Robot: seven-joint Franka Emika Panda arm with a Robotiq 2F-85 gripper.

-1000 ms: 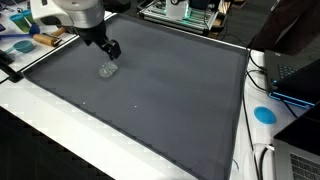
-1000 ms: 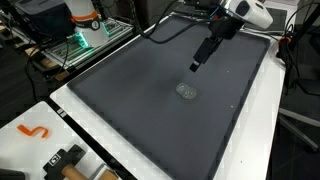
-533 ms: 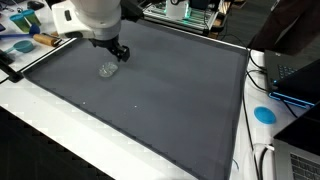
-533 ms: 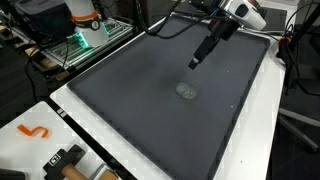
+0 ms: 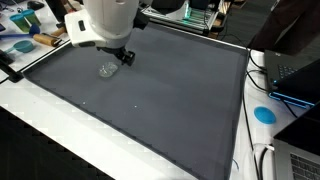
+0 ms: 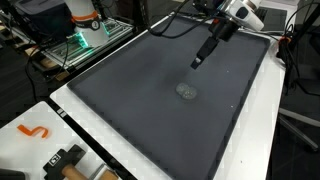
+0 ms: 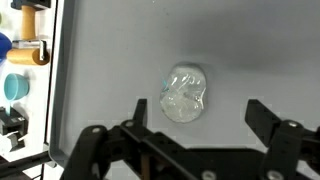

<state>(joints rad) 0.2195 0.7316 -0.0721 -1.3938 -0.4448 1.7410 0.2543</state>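
A small clear crumpled plastic object (image 5: 107,70) lies on the dark grey mat (image 5: 160,100), also seen as a pale blob (image 6: 186,90) near the mat's middle. My gripper (image 5: 124,57) hangs above the mat just beside it, higher up and apart from it (image 6: 197,62). In the wrist view the plastic object (image 7: 184,92) sits just beyond the fingertips, a little towards the left finger (image 7: 140,108). The gripper (image 7: 197,110) is open and nothing lies between its black fingers.
A white table edge (image 5: 60,115) frames the mat. A laptop (image 5: 295,75) and a blue disc (image 5: 264,114) lie to one side. An orange hook (image 6: 33,131) and tools (image 6: 65,160) rest on the white border. A lit rack (image 6: 85,40) stands behind.
The arm has moved slightly sideways and down over the mat, keeping the gripper beside the plastic object. The gripper has stayed open and the object has not moved.
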